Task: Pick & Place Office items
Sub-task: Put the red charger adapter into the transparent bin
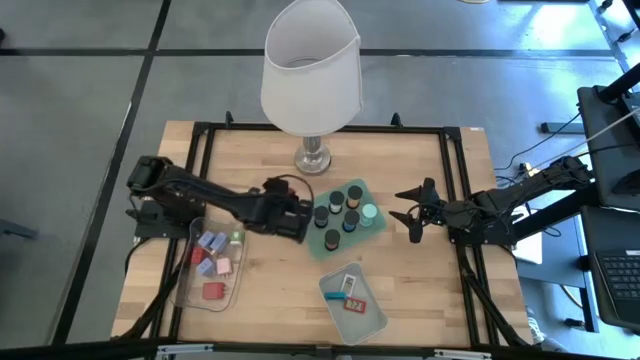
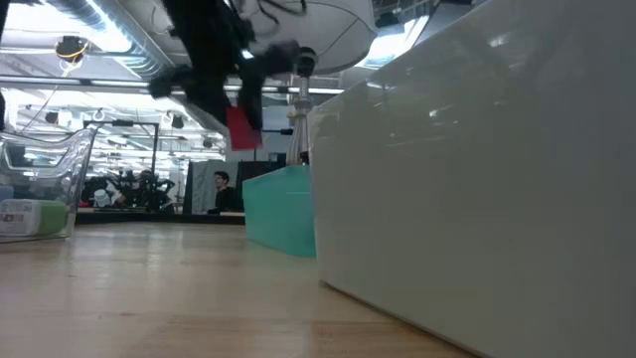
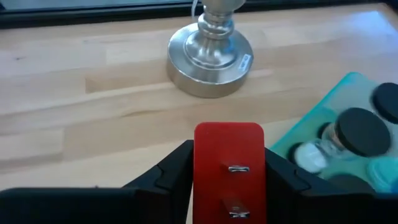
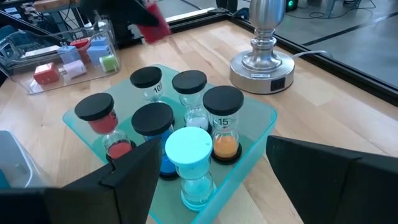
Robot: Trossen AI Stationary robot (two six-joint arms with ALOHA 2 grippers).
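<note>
The left end effector (image 3: 227, 186) grips a red block (image 3: 229, 169), lifted off the worktop (image 1: 410, 270) between clear bin (image 1: 186, 290) and mint tray (image 1: 322, 248); placing remains; blocks still wait in the bin; the right end effector (image 1: 412, 212) idles open beside the tray.

Bare counter (image 1: 430, 270) lies open at lower right of the high view; the lamp (image 1: 312, 90) blocks the upper centre, trays (image 1: 347, 216) the middle.
</note>
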